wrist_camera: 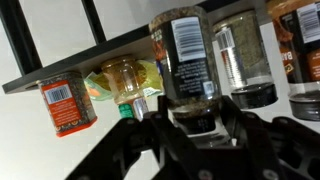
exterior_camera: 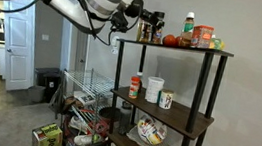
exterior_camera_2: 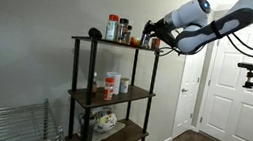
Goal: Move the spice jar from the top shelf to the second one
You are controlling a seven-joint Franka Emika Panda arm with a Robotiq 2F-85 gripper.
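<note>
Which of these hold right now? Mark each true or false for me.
1. The pincer is up at the top shelf. True.
2. The spice jar stands on the second shelf. False: it is held in front of the top shelf, between the pincer's fingers in the wrist view.
3. The second shelf is bare. False: a white container and a red-lidded jar stand on it.
4. A wire rack stands beside the shelf unit. True.

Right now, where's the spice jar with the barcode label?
In the wrist view the spice jar is held in front of the top shelf, between the gripper's jaws, a similar jar beside it.
</note>
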